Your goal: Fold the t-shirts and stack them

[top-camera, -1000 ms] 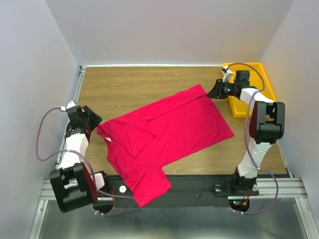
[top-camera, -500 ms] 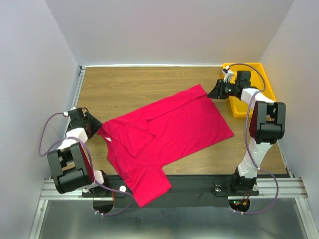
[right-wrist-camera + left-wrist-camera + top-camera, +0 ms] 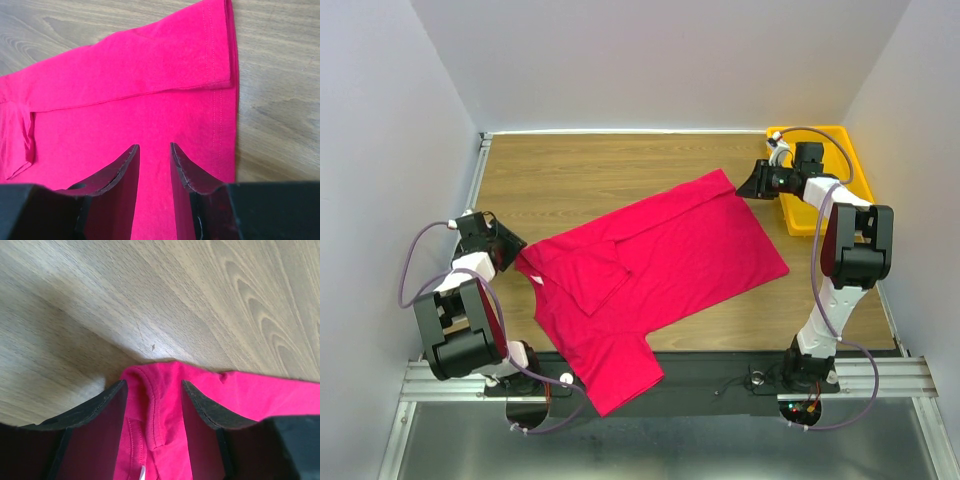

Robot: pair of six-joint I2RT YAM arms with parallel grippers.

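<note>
Wooden table (image 3: 570,180), t-shirt (image 3: 670,250) over near edge

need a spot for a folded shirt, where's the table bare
Bare wood: the far strip of table between the back wall and the t-shirt, and the near-right patch between its edge and the right arm's base. Crowded: the left jaws at its left corner, the right jaws by the yellow tray.

Fingers (image 3: 100,410) of the left pincer (image 3: 153,385) hide part of the t-shirt (image 3: 250,395).
</note>
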